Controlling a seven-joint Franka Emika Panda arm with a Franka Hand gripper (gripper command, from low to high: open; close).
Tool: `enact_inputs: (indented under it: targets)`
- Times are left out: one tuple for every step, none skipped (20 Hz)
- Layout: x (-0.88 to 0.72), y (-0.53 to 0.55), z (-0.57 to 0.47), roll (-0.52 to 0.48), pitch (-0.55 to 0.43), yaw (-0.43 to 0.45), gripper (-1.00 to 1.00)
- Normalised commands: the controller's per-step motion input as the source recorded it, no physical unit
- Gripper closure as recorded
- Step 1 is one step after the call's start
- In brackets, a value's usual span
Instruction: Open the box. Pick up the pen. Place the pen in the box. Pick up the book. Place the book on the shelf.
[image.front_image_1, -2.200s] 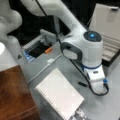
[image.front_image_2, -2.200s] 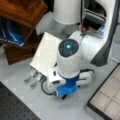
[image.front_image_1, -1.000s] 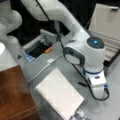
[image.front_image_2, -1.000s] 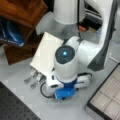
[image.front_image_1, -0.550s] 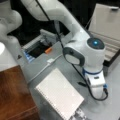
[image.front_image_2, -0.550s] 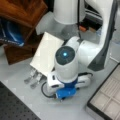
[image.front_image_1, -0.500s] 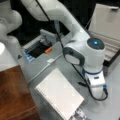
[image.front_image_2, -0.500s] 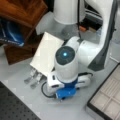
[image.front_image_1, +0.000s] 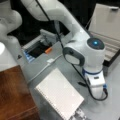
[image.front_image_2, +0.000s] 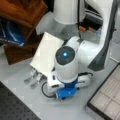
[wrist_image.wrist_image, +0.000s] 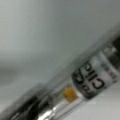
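Down at the tabletop (image.front_image_1: 50, 70), the pincer (image.front_image_1: 96, 86) is hanging beside the book (image.front_image_1: 60, 93), wide open; the pen (wrist_image.wrist_image: 75, 92) is filling the wrist view, while the box (image.front_image_1: 107, 27) is standing open.

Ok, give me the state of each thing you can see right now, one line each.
box: open, lid up, beige lining showing.
pen: lying on the grey table, filling the wrist view.
book: closed, flat on the table, beside the shelf.
shelf: top bare.
gripper: down low at the table in both front views, hidden behind the arm's wrist.
small grey tray: dark inside, an orange item at its edge.
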Motion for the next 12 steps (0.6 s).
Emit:
enact_inputs:
  targets:
    - [-0.19,0.12,-0.16,-0.180,-0.069,0.102,1.00]
    - [-0.19,0.13,-0.16,-0.180,-0.069,0.102,1.00]
    - [-0.19,0.14,-0.16,-0.179,-0.067,0.102,1.00]
    - [-0.19,0.15,-0.16,-0.177,-0.065,0.101,1.00]
    - [-0.18,0.16,-0.16,-0.175,-0.064,0.100,1.00]
    - [-0.18,0.16,-0.16,-0.176,-0.063,0.100,1.00]
    - [-0.18,0.17,-0.17,-0.174,-0.066,0.097,1.00]
    - [-0.18,0.17,-0.17,-0.173,-0.066,0.096,1.00]
    - [-0.17,0.17,-0.17,-0.174,-0.070,0.093,1.00]
    - [-0.17,0.17,-0.17,-0.175,-0.071,0.092,1.00]
    - [-0.17,0.17,-0.17,-0.176,-0.070,0.092,1.00]
    - [-0.16,0.17,-0.17,-0.176,-0.070,0.091,1.00]
